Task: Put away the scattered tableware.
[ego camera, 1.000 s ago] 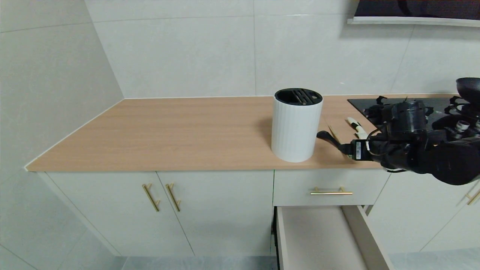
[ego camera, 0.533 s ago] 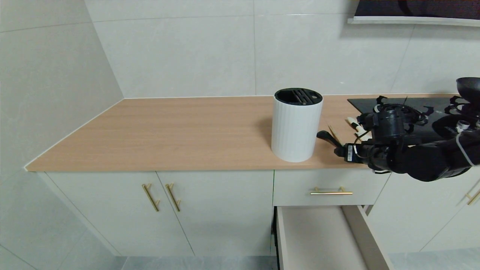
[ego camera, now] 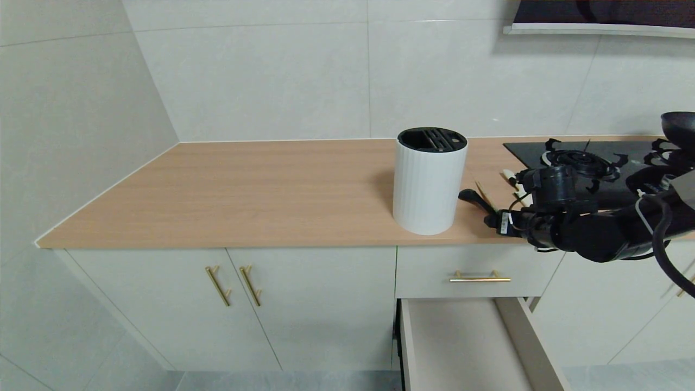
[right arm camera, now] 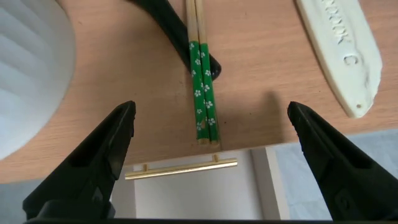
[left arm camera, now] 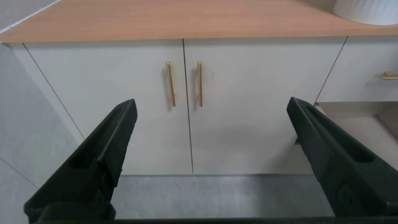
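A pair of chopsticks with green flowered ends lies on the wooden counter, partly across a black utensil handle. A cream knife handle lies beside them. In the head view the chopsticks and black handle sit just right of the white ribbed holder. My right gripper hovers open over the chopsticks' green ends at the counter's front edge. My left gripper is open and holds nothing, low in front of the cabinet doors.
A lower drawer stands pulled open below the counter, under a shut drawer with a gold handle. A black stove with a dark pot is at the right. The counter's left half is bare wood.
My right arm has shifted left and dropped a little, bringing its gripper closer to the chopsticks. The holder and the utensils have not moved.
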